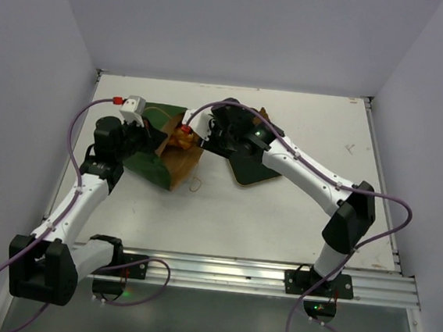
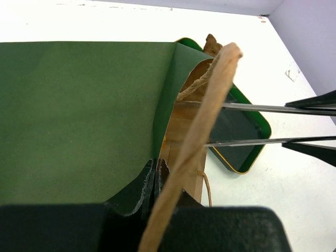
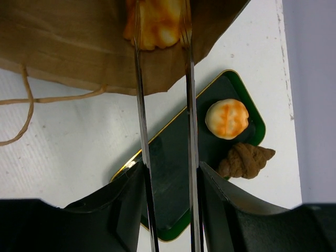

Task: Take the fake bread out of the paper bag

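The paper bag (image 1: 157,119) lies on its side, dark green outside (image 2: 79,115) and brown kraft inside (image 3: 73,42), with its mouth towards the tray. My left gripper (image 1: 147,139) is shut on the bag's rim (image 2: 155,178). My right gripper (image 1: 198,140) reaches into the mouth with two long thin blades (image 3: 139,105). They are shut (image 3: 160,16) on a golden-orange fake bread piece (image 3: 156,23) at the bag's opening (image 1: 182,138). A round orange bun (image 3: 227,118) lies on the tray, and a dark brown pointed piece (image 3: 245,160) rests at its rim.
The flat dark green tray with a tan rim (image 1: 254,171) lies right of the bag, under my right arm (image 2: 242,157). The bag's tan cord handle (image 3: 26,105) trails on the white table (image 1: 279,219). Walls close in the table on the left, back and right.
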Action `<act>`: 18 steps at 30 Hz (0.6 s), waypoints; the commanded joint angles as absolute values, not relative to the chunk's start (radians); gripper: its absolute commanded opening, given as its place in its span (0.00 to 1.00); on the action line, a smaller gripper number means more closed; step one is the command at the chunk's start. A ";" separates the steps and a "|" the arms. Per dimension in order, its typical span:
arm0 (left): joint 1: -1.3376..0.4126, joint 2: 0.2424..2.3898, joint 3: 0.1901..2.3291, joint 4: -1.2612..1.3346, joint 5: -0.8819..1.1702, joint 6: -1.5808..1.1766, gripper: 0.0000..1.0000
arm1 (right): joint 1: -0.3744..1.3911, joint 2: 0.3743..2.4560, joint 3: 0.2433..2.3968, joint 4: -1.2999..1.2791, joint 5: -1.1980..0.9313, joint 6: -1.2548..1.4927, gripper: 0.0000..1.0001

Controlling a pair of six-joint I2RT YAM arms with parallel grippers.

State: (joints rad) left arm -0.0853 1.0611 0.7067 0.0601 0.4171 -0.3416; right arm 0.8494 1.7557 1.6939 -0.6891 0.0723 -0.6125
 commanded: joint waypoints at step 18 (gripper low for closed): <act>-0.083 1.081 0.739 0.164 0.479 -0.367 0.00 | 0.902 1.879 1.827 -0.606 0.250 -0.604 0.50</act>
State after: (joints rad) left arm -0.0853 1.0828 0.7067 0.0742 0.4423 -0.3573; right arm 0.8925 1.8683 1.7729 -0.6594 0.1967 -0.6025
